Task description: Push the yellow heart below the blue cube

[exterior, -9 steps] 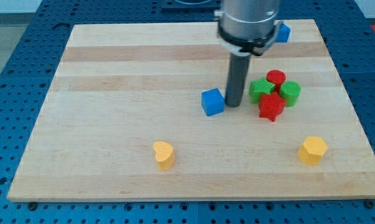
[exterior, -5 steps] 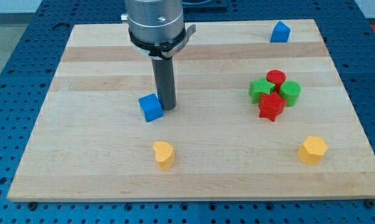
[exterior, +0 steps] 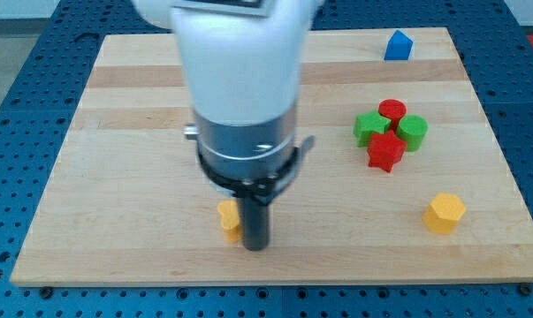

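The yellow heart (exterior: 227, 220) lies near the board's bottom edge, left of centre, partly covered by my rod. My tip (exterior: 256, 246) is at the heart's right side, touching or almost touching it, slightly below it in the view. The blue cube does not show; the arm's wide body (exterior: 239, 79) covers the middle of the board where it stood.
A cluster of two green blocks (exterior: 369, 128) (exterior: 413, 132), a red cylinder (exterior: 392, 111) and a red star (exterior: 385, 152) sits at the right. A yellow hexagon block (exterior: 445, 213) lies at the lower right. A second blue block (exterior: 397, 45) is at the top right.
My rod pushed the blue cube leftward, then moved down the view to the yellow heart's right side. The arm now hides the cube. The heart has barely moved.
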Tool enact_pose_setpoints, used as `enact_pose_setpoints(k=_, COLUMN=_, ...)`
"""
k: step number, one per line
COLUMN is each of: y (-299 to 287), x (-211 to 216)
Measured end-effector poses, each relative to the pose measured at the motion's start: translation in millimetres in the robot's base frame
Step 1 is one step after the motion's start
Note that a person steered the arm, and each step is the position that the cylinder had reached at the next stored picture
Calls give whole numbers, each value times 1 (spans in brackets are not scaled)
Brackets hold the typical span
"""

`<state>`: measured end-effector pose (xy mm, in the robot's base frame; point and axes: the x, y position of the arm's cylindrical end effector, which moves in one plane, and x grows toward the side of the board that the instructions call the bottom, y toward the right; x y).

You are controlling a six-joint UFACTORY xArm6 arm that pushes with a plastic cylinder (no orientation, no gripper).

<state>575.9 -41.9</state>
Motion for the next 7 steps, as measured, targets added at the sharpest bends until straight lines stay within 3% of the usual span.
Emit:
enact_pose_setpoints(k=1, y=-14, x=-45)
enact_pose_setpoints(k=2, y=-22, x=-62)
enact_pose_setpoints(k=4, y=-7, x=7)
enact_pose_setpoints(k=5, y=-45, x=-6)
enact_pose_setpoints(k=7, y=-24, x=-54)
